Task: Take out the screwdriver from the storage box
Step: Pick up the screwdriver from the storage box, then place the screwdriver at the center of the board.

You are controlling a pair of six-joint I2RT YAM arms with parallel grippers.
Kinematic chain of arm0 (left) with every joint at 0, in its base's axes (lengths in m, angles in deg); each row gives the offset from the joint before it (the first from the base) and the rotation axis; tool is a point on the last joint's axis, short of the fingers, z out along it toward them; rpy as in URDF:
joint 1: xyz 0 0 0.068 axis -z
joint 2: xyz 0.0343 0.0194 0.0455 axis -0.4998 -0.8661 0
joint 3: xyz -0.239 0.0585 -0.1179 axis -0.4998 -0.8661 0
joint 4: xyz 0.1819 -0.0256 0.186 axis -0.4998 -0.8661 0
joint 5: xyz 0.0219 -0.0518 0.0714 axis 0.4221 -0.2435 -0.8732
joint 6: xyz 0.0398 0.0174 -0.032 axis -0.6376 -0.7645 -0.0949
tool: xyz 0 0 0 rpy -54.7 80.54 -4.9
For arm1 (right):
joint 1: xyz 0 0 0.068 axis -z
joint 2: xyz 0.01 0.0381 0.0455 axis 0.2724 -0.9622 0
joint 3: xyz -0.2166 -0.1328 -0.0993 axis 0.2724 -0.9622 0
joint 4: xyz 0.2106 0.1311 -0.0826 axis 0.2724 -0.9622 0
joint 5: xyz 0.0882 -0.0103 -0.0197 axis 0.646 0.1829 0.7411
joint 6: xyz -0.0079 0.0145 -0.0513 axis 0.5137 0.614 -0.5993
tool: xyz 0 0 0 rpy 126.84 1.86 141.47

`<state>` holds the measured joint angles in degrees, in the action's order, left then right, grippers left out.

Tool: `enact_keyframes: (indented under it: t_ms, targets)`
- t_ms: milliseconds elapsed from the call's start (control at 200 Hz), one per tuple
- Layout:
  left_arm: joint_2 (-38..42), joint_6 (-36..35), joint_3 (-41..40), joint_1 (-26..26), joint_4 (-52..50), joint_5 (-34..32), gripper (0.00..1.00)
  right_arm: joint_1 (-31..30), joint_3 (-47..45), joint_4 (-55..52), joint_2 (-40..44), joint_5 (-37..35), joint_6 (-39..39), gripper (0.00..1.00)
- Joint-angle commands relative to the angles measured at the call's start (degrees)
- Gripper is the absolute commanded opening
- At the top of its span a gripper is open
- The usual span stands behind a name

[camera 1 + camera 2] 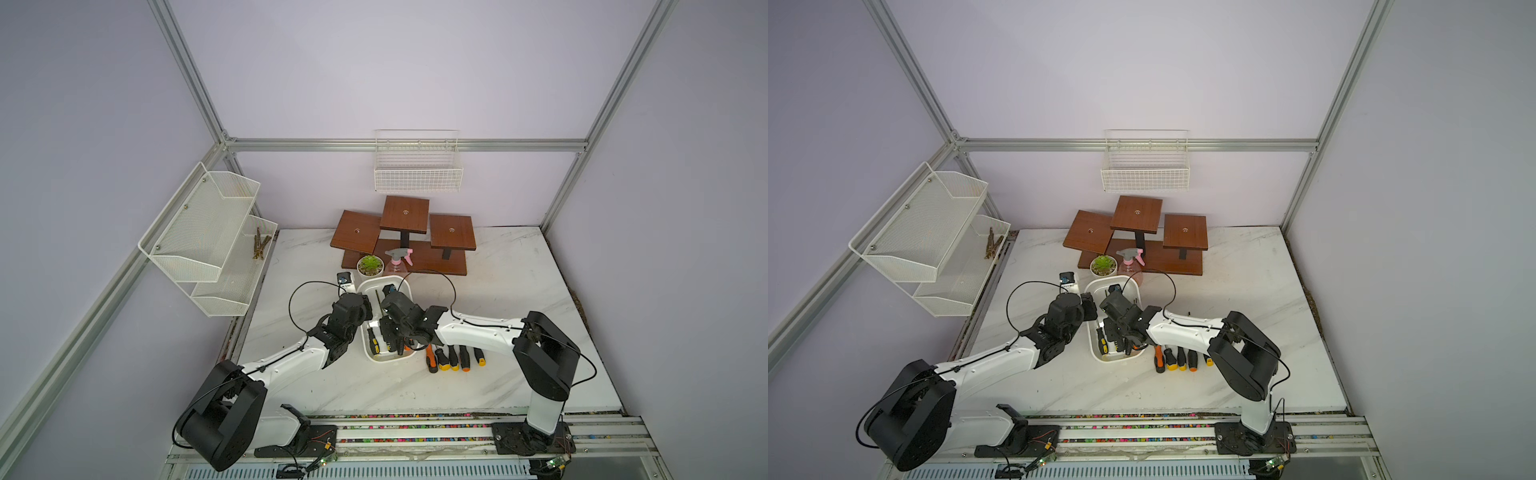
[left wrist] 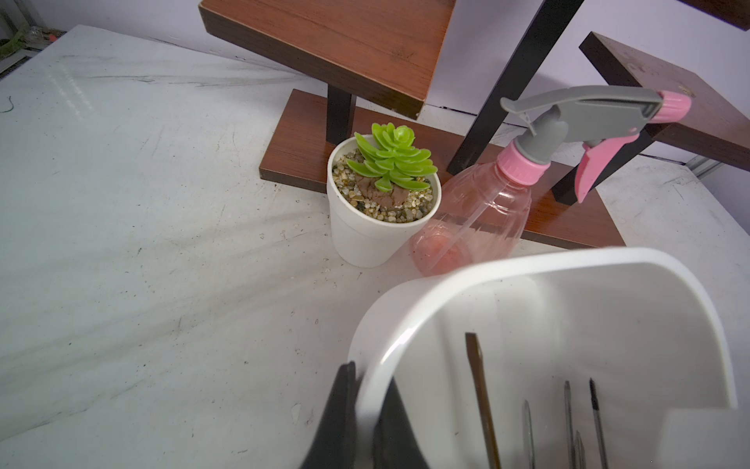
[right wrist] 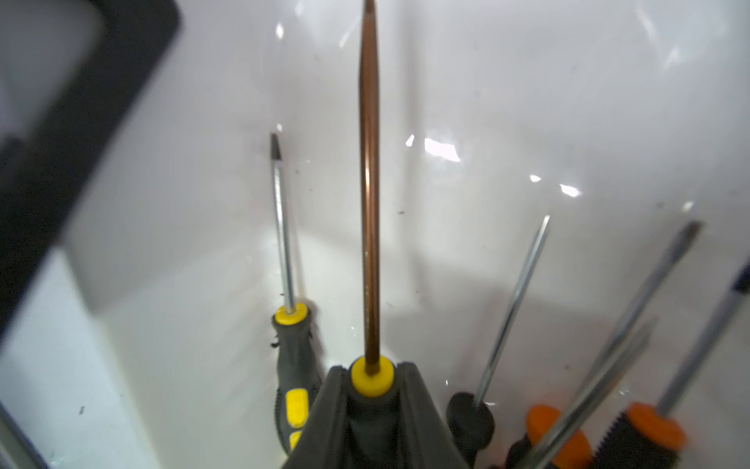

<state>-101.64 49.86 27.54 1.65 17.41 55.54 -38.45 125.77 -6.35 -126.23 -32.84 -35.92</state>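
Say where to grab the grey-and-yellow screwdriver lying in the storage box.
Grip the grey-and-yellow screwdriver by its handle, probably from above, jaws across its width: the shaft is thin, and it lies flat by the storage box wall, beside the copper-shafted screwdriver the right gripper clamps.

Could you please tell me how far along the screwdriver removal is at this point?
Done: five screwdrivers lie on the table beside the storage box. In hand: the left end effector clamps its rim; the right end effector is shut on a copper-shafted screwdriver inside the box. Left: lifting it out; a silver-shafted screwdriver and orange-handled ones also sit inside.
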Motion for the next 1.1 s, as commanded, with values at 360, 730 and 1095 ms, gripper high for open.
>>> enact_keyframes:
  t_ms: [360,730,1095]
  targets:
    - [-0.1,-0.5,0.5,0.3,1.3,0.7,0.0,1.1,-7.2,-7.8,23.3,-6.6,-4.3,0.0]
    - [0.7,-0.4,0.0,0.4,1.6,0.8,0.0,13.5,-12.7,-21.1,33.1,-10.9,-6.7,0.0]
    - [1.1,-0.4,-0.4,0.3,1.8,0.9,0.0,22.6,-18.6,-22.6,33.0,-13.8,-8.9,0.0]
